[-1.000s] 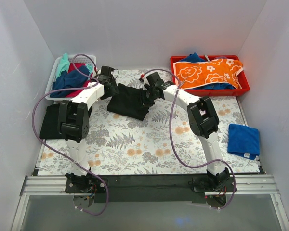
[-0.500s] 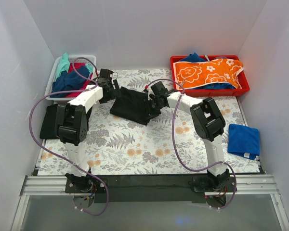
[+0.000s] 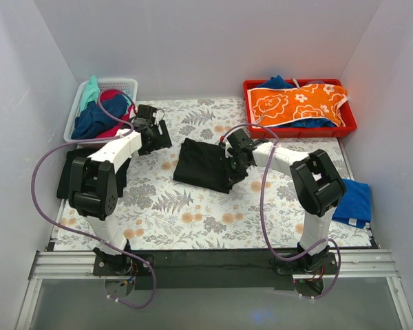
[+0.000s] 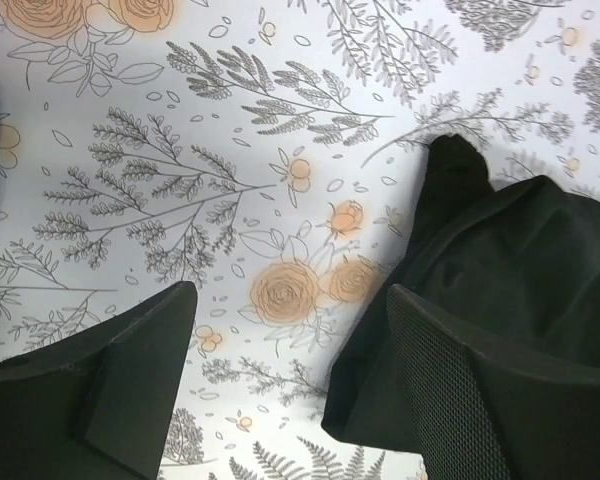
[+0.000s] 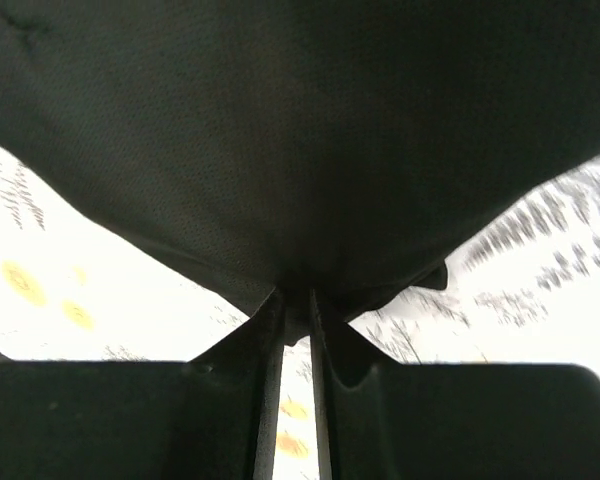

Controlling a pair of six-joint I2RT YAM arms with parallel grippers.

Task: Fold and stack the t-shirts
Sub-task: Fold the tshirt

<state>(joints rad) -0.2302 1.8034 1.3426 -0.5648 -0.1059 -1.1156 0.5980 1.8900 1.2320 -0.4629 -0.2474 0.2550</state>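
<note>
Though partly under right claw (image 3: 234,166), t-shirt (image 3: 201,161)

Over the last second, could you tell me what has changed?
The right gripper, shut on the black t-shirt, dragged it rightward and nearer the arm bases. The left gripper appears to have let go and stands open, apart from it. The basket, red bin and folded blue shirt stayed.

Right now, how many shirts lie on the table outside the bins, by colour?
Black: 2 (centre shirt, pinched by the right gripper; left shirt, folded, counted as one though it may be a stack)
Blue: 1 (blue shirt, folded, right edge)
Total: 3
</note>
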